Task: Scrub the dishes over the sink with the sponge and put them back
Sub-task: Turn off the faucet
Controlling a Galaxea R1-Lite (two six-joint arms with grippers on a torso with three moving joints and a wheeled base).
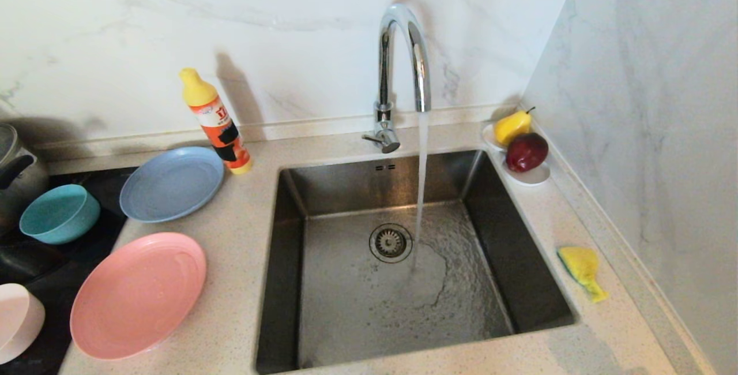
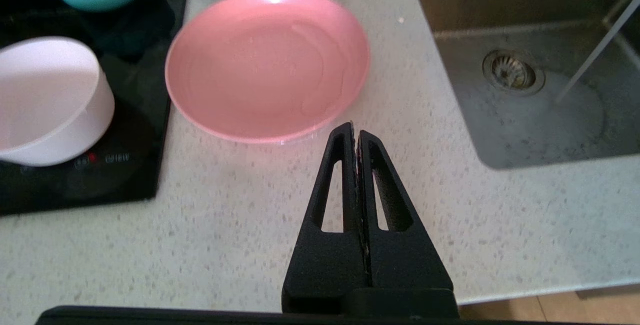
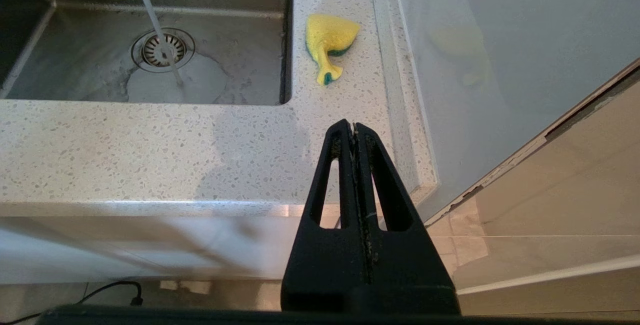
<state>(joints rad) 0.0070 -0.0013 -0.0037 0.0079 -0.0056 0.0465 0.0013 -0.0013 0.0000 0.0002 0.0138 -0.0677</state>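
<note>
Left of the steel sink (image 1: 288, 259) lie a salmon-pink plate (image 1: 138, 295) and a grey-blue plate (image 1: 172, 183) on the counter. A teal bowl (image 1: 59, 213) and a pale bowl (image 1: 17, 322) sit on the black hob. The yellow sponge (image 1: 582, 269) with its green layer rests on the counter right of the sink. My left gripper (image 2: 355, 127) is shut and empty, held back near the counter's front edge just short of the pink plate (image 2: 267, 62). My right gripper (image 3: 352, 125) is shut and empty, over the counter's front right corner, short of the sponge (image 3: 330, 40).
Water runs from the chrome tap (image 1: 403, 63) into the basin beside the drain (image 1: 391, 242). A yellow-capped detergent bottle (image 1: 216, 121) stands behind the blue plate. A white saucer (image 1: 533, 174) with a pear and an apple sits at the back right. A marble wall (image 1: 651, 121) bounds the right.
</note>
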